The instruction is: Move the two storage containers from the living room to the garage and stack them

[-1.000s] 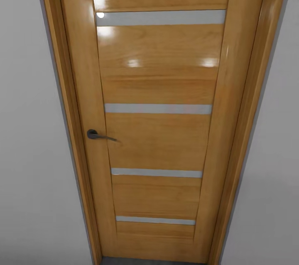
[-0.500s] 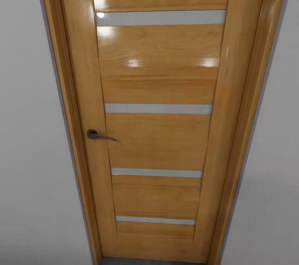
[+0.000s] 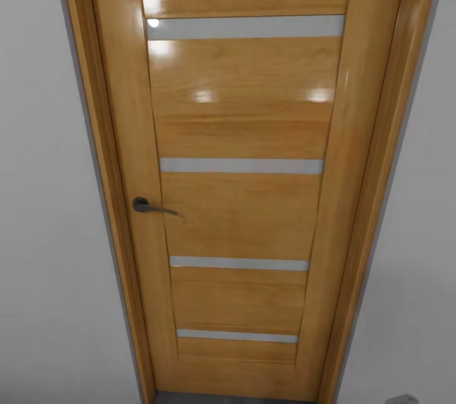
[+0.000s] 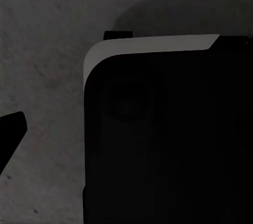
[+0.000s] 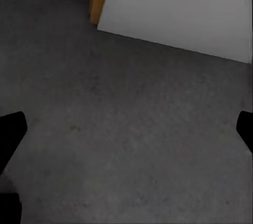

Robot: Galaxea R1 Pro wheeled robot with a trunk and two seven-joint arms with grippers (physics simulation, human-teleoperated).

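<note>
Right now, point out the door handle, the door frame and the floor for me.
door handle (image 3: 152,206): head view, on the dark lever near its round base.
door frame (image 3: 364,214): head view, on the right-hand upright.
floor (image 5: 132,145): right wrist view, on the bare dark grey surface.

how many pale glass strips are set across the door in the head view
4 pale strips cross the door: top, middle, lower, lowest. More may lie above the frame.

No legible text, label, brand, number or sign anywhere in these views
</note>
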